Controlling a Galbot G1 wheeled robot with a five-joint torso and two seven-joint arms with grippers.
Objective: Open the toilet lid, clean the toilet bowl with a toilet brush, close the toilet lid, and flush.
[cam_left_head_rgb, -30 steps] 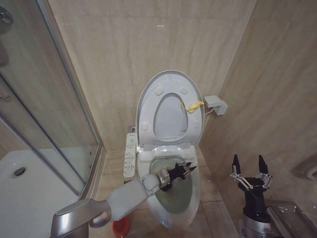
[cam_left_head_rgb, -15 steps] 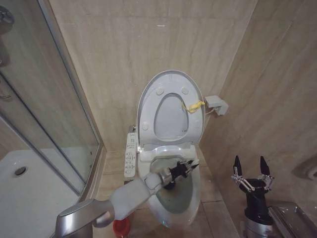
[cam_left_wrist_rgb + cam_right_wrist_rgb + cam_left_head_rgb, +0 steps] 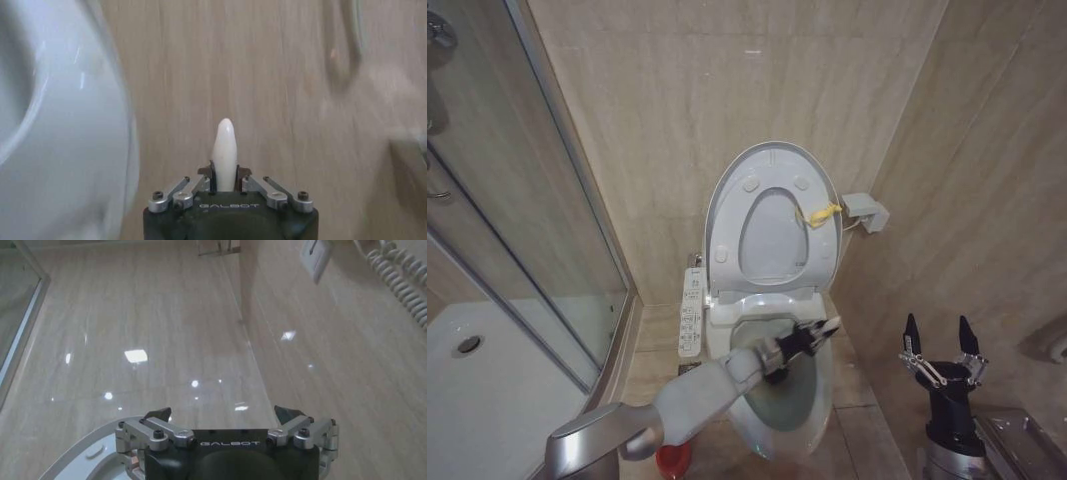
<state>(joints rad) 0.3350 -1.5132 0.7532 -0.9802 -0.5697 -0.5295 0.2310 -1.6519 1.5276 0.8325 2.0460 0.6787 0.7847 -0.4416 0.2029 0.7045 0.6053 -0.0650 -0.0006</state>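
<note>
With the left gripper (image 3: pixel 812 336) clamped on the toilet brush (image 3: pixel 224 150) handle over the toilet bowl (image 3: pixel 779 405), whose head is probably hidden below, scrub the stained basin with steady sweeps.

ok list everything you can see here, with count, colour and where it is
toilet lid: 1, white, raised upright against the back wall
toilet bowl: 1, white, below the lid
toilet brush: 1, white handle, clamped in the left claw
brush holder: 1, red, on the floor left of the bowl
button panel: 1, white, left of the bowl
shower screen: 1, glass, far left
left claw: over the bowl, shut on the brush
right claw: open, idle at the right
</note>
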